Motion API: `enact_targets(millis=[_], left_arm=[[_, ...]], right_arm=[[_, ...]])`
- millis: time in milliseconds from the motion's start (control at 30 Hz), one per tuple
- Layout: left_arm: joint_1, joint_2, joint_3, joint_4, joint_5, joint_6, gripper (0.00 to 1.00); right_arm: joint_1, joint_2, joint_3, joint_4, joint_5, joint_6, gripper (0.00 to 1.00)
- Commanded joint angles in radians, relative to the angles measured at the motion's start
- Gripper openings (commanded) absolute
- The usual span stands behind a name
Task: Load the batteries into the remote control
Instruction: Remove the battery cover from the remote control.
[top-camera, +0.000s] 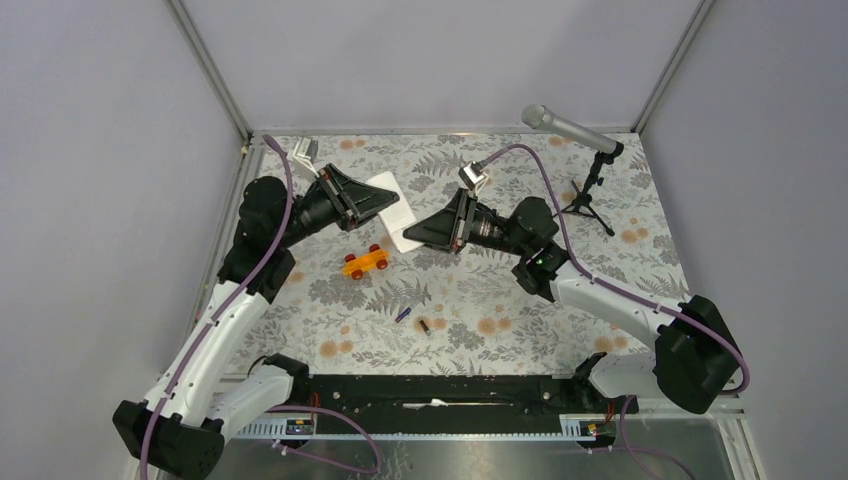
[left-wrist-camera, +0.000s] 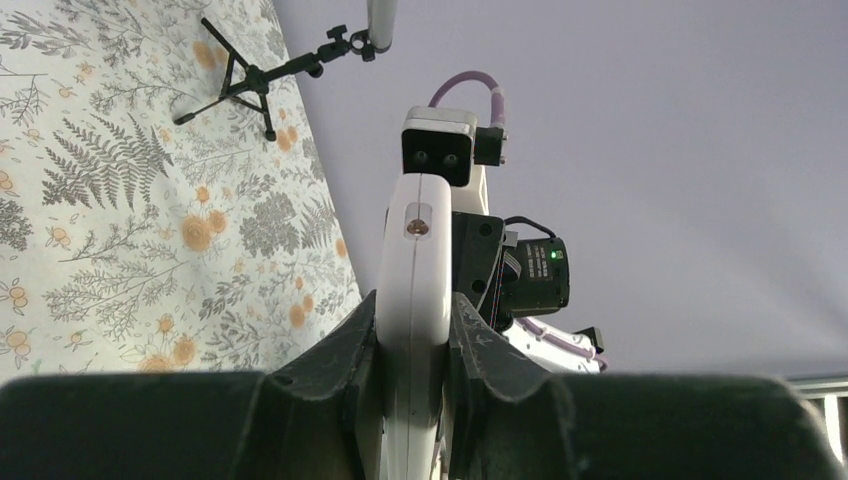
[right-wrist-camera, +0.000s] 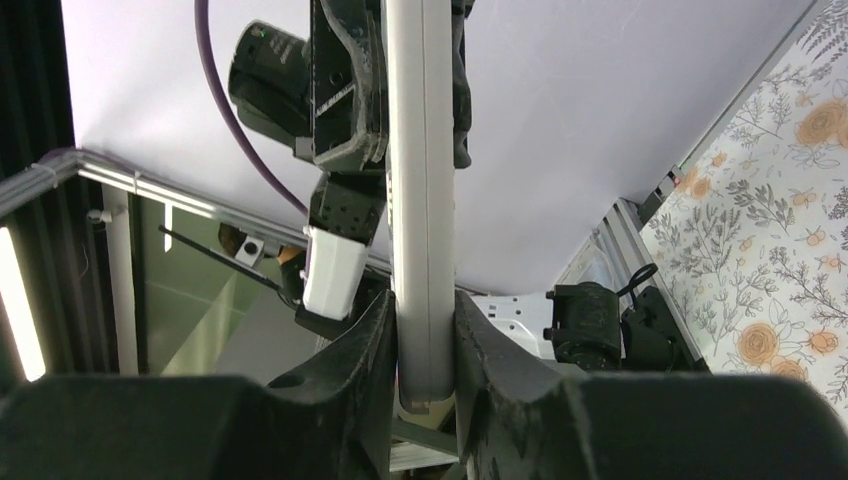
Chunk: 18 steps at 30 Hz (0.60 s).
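White-grey plastic, flat and rectangular, the remote control handset (top-camera: 392, 212) hangs above the floral-patterned table cloth (top-camera: 520, 310), carried between the two arms. The left gripper (top-camera: 362, 205) is clamped on the handset's far end. In the left wrist view the handset body stands edge-on, pinched between both black fingers (left-wrist-camera: 340, 360). The right gripper (top-camera: 414, 236) is clamped on the near end, and the right wrist view shows the same edge-on pinch. Neither cell is loaded. The thin blue-purple cylindrical battery (top-camera: 402, 314) and the thin dark brown-black cylindrical battery (top-camera: 424, 326) lie on the cloth just beside each other, not touching. They are well apart from the handset, toward the arm bases, with no gripper near them. The small orange toy car with red wheels (top-camera: 366, 262) sits on the cloth between the handset and the batteries, slightly to the left. You cannot confirm whether the battery compartment is open. The top view shows only a plain white face, and the wrist views show only the edge. Treat the task as at an early stage, with the handset grasped and lifted and nothing inserted. By this judgement the following is left: expose the compartment, release one gripper from the handset, collect each battery in turn, seat both, and close the cover.
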Motion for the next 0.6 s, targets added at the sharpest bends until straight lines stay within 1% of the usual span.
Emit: enact_targets(millis=[0,33,67,133,200,233,300,333,433,567], left_arm=[[0.015,0.016,0.128,-0.003,-0.043,0.024,0.00],[0.017,0.017,0.134,-0.010,-0.044,0.029,0.00],[0.018,0.018,0.136,-0.011,-0.046,0.033,0.00],[0.018,0.022,0.136,-0.010,-0.051,0.035,0.00],[0.018,0.028,0.122,0.020,-0.052,0.025,0.00],[0.018,0.030,0.111,0.030,-0.056,0.020,0.00],[0.017,0.036,0.084,0.078,-0.065,0.012,0.00],[0.017,0.039,0.065,0.099,-0.073,0.008,0.00],[0.015,0.048,0.034,0.130,-0.092,0.006,0.00],[0.015,0.057,0.014,0.127,-0.135,0.041,0.00]], right_arm=[[0.013,0.007,0.002,-0.063,-0.189,-0.142,0.13],[0.013,0.001,0.008,-0.078,-0.190,-0.160,0.13],[0.014,-0.003,0.015,-0.096,-0.186,-0.173,0.16],[0.012,-0.011,0.037,-0.180,-0.125,-0.192,0.29],[0.013,-0.015,0.058,-0.277,-0.019,-0.185,0.47],[0.013,-0.015,0.058,-0.308,0.030,-0.158,0.55],[0.014,-0.002,0.050,-0.302,0.088,-0.101,0.64],[0.013,0.012,0.049,-0.299,0.117,-0.074,0.67],[0.013,0.060,0.075,-0.306,0.131,-0.023,0.76],[0.013,0.094,0.074,-0.254,0.135,0.055,0.77]])
